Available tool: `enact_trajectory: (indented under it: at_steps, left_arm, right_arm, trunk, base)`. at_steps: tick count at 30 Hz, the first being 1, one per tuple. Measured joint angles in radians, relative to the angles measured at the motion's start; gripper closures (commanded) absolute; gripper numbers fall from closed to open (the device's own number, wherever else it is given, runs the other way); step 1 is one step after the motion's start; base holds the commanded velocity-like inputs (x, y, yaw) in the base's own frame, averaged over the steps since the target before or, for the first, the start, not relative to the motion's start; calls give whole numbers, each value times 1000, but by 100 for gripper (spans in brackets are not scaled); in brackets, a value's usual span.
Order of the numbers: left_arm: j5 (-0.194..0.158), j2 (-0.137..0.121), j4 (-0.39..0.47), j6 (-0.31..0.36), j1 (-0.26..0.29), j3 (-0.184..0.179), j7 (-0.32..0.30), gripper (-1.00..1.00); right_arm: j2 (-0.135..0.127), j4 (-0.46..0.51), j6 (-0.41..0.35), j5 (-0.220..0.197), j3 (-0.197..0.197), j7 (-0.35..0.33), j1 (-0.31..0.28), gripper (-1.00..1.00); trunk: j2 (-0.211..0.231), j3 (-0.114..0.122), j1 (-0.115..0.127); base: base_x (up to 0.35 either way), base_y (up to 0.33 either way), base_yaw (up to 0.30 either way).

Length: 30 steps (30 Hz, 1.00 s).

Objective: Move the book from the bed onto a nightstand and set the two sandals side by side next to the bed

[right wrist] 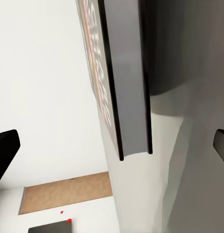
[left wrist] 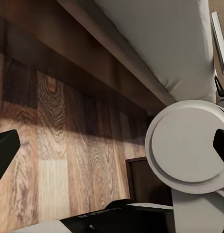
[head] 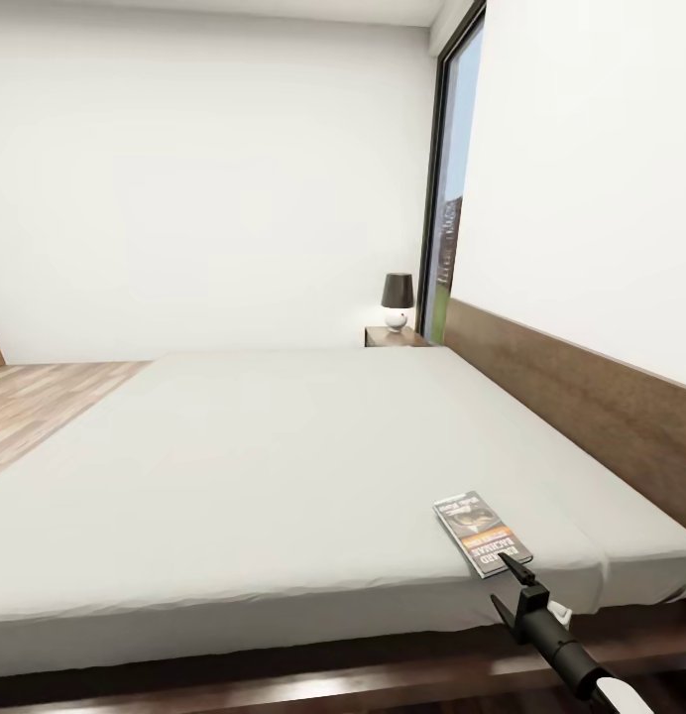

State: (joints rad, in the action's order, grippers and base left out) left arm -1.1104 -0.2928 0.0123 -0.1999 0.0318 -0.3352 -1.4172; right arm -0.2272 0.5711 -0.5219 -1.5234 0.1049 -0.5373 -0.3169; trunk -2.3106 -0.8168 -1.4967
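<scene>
The book (head: 481, 533) lies flat on the bed (head: 284, 466) at its near right corner, long axis running near-to-far. The right gripper (head: 515, 578) sits just at its near edge — jaws spread, nothing between them. The nightstand (head: 395, 337) stands far off by the window.

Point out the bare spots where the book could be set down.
The mattress is bare from the book to the floor-side edge and back to the far wall. The nightstand is crowded: a lamp takes much of its top.
</scene>
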Motion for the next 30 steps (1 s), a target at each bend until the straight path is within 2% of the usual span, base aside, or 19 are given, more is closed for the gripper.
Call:
enact_trajectory:
  at_steps: [19, 30]
  left_arm:
    - [0, 0, 0, 0, 0, 0, 0, -100]
    - [1, 0, 0, 0, 0, 0, 0, -100]
  right_arm:
    - [0, 0, -1, 0, 0, 0, 0, -100]
    - [0, 0, -1, 0, 0, 0, 0, -100]
  trunk:
    - [0, 0, 0]
    - [0, 0, 0]
  base:
    - [1, 6, 0]
    - [74, 52, 0]
